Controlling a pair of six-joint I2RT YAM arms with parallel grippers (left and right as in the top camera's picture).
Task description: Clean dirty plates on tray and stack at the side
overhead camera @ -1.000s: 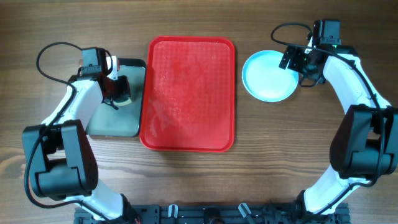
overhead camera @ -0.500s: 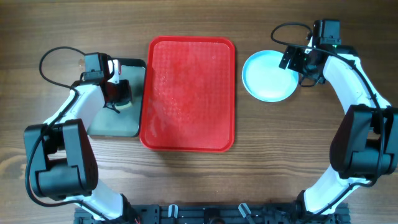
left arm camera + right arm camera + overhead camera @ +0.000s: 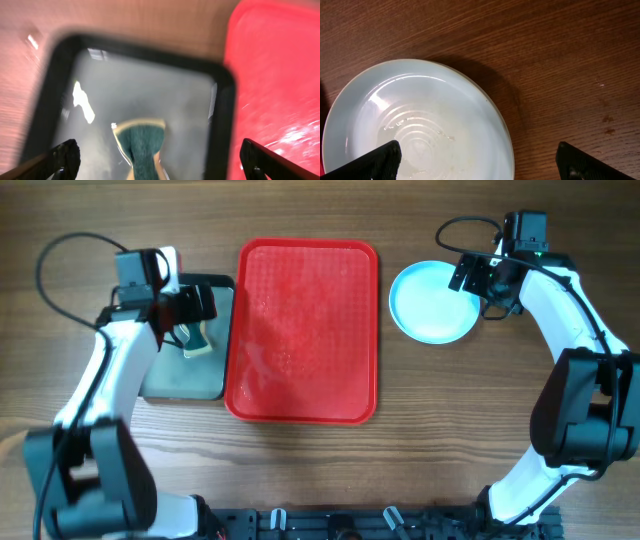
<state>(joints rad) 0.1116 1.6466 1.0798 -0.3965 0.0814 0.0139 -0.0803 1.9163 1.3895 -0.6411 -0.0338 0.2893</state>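
Left gripper (image 3: 188, 318) lifted off sponge (image 3: 144, 142) since earlier frame; jaws gone from clamped to wide, nothing held. Plates (image 3: 430, 302) sit off tray (image 3: 305, 330), just beside its right edge, light teal one on top, looks clean; number beneath cannot tell. Tray bare, wet streaks only. Sponge lies in grey tray (image 3: 170, 375). Right gripper (image 3: 480, 285) spread wide, empty, over plates' edge. Judgement: task done or nearly.
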